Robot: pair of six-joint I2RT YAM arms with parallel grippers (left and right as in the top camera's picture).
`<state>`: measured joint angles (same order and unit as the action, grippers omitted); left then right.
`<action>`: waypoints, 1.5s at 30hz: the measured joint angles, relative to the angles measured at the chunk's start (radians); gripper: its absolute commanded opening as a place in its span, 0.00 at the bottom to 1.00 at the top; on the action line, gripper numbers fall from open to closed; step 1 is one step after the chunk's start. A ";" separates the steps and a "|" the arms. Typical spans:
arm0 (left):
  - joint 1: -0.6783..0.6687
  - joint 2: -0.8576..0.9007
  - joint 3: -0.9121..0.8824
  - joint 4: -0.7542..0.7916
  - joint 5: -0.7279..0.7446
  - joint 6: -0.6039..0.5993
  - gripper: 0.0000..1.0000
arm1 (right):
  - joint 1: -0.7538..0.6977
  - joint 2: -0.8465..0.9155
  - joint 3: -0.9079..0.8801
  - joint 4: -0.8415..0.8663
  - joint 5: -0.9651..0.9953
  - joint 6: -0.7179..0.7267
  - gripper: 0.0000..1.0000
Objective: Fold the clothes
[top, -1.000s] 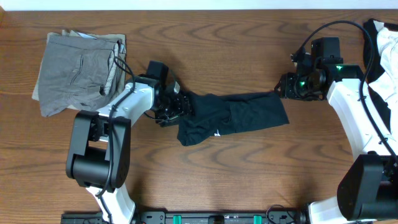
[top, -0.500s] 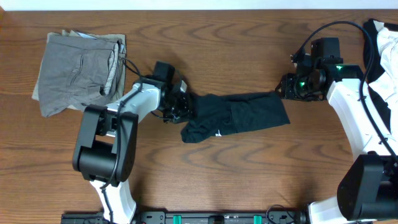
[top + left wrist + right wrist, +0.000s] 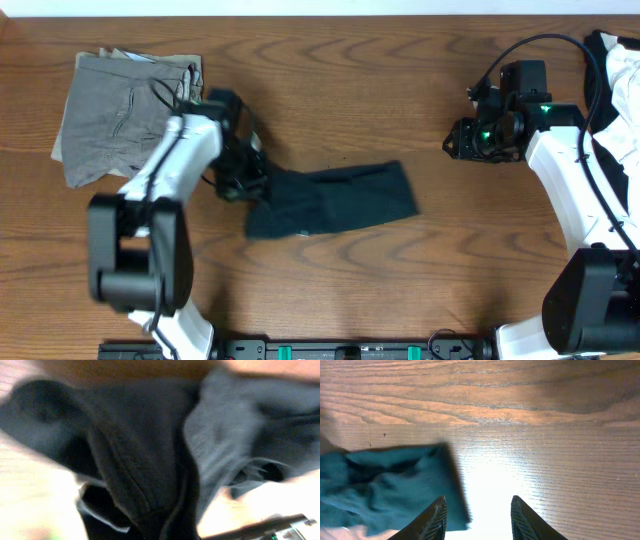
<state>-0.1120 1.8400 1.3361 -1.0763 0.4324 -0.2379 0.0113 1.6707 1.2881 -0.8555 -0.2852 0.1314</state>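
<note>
Overhead: T-shirt (image 3: pixel 335 198) lies mid-table (image 3: pixel 400 60) as a rumpled strip, its left end bunched at the left tool (image 3: pixel 243 182). Left wrist view is blurred and filled with dark cloth. Jaws are hidden, so I cannot tell whether they are closed on it, though a grip seems likely. Right tool (image 3: pixel 477 515) is part open, holds nothing, and is over bare wood, apart from the T-shirt's right end. Shorts (image 3: pixel 125 115) at far left look folded flat: judged done. T-shirt not yet squared off. Black-and-white garments (image 3: pixel 622 70) wait at right edge. Estimate: about a third through.
</note>
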 measured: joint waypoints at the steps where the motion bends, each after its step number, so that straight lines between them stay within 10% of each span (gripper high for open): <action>1: 0.002 -0.029 0.036 -0.016 -0.024 0.009 0.06 | 0.000 0.000 0.000 0.000 0.000 0.000 0.40; 18: -0.418 0.023 0.137 0.073 -0.174 -0.063 0.06 | 0.000 0.000 0.000 0.005 0.000 0.015 0.38; 24: -0.541 0.106 0.135 0.174 -0.198 -0.133 0.44 | 0.000 0.000 0.000 0.003 0.000 0.018 0.39; 36: -0.490 0.009 0.196 0.048 -0.259 -0.142 0.53 | 0.003 0.000 0.000 -0.017 -0.003 0.018 0.40; 38: -0.451 -0.066 0.214 0.043 -0.285 -0.132 0.50 | 0.011 0.000 0.000 -0.018 -0.006 0.018 0.40; 43: -0.389 -0.129 0.232 0.022 -0.319 -0.116 0.06 | 0.064 0.000 0.000 -0.006 -0.085 -0.040 0.30; 45: -0.368 -0.124 0.231 0.002 -0.338 -0.103 0.06 | 0.098 0.000 0.000 0.000 -0.143 -0.082 0.24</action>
<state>-0.4797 1.7161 1.5673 -1.0748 0.0940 -0.3412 0.1093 1.6707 1.2884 -0.8558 -0.4286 0.0490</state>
